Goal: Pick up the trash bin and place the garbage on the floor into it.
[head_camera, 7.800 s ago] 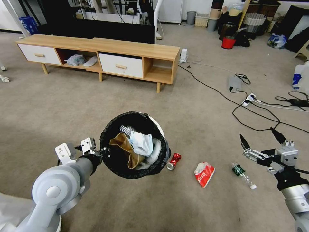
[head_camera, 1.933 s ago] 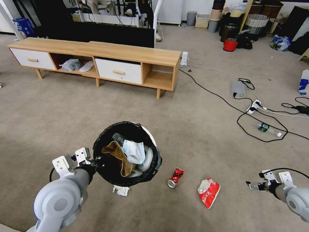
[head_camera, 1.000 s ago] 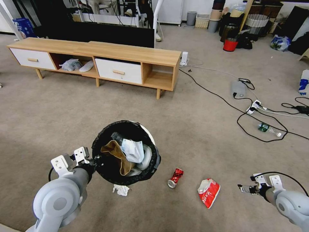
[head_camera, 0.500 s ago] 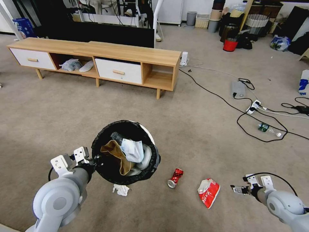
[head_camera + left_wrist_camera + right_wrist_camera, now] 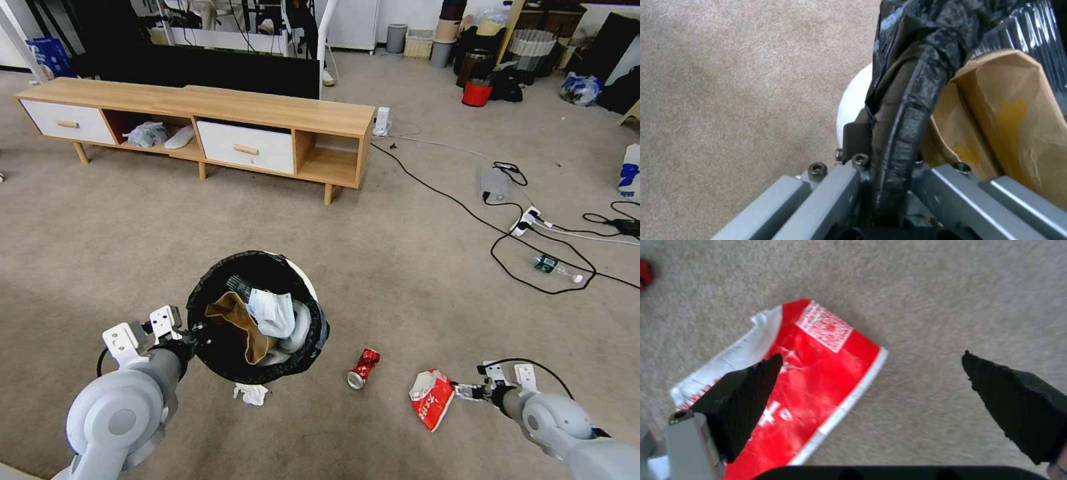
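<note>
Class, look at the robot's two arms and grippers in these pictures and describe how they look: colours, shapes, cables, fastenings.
Both arms are smooth, rounded light-grey shells with round joint caps. The left gripper has white angular brackets, a black wrist section with a thin black cable, grey metal bars and hex-socket bolts. The right gripper has black, pointed, wedge-shaped fingers, white brackets and a looping black cable.

The right pincer [image 5: 871, 373] hangs over beige carpet [image 5: 951, 290], its two black fingertips [image 5: 751, 386] spread wide apart. One tip overlaps the red-white snack wrapper [image 5: 818, 373], which lies flat and crumpled on the carpet; the other sits over bare carpet. A scrap of red [image 5: 643, 273] shows at the frame's edge.
</note>
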Controlling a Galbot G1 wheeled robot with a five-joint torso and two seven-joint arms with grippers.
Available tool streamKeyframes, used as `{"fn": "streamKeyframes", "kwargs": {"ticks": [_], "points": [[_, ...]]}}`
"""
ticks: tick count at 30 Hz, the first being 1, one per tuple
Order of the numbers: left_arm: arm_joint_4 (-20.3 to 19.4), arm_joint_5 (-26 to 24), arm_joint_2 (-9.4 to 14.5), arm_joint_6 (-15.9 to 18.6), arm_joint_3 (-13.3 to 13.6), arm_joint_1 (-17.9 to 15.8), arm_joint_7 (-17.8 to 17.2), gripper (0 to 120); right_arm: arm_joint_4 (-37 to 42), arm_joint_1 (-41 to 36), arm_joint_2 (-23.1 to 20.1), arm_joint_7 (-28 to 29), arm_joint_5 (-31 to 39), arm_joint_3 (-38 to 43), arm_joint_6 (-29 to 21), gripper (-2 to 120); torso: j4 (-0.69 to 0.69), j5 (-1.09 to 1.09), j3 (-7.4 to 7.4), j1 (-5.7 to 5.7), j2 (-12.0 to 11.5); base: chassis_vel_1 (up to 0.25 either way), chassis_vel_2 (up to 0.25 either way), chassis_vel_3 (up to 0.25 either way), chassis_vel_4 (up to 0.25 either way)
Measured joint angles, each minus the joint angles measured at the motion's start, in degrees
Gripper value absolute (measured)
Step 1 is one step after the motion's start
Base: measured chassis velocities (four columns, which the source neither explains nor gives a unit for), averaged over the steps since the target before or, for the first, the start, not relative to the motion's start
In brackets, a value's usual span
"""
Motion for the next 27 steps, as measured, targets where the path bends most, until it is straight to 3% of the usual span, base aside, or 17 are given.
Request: {"fn": "streamKeyframes", "kwargs": {"ticks": [2,27], "points": [[0.14,0.31,-0.13,-0.03,0.25,0.19,0.05,0,-0.99,0.86,2.06,0.05,2.22,-0.26,0.47,100,0.0,0.0,0.0,0.0,0.0,0.0,0.0,0.0,0.0],[0.48,0.38,0.61,-0.04,0.04,0.8,0.22,0,-3.52,2.93,7.61,-0.29,2.52,-1.89,1.89,100,0.0,0.0,0.0,0.0,-0.01,0.0,0.0,0.0,0.0]]}}
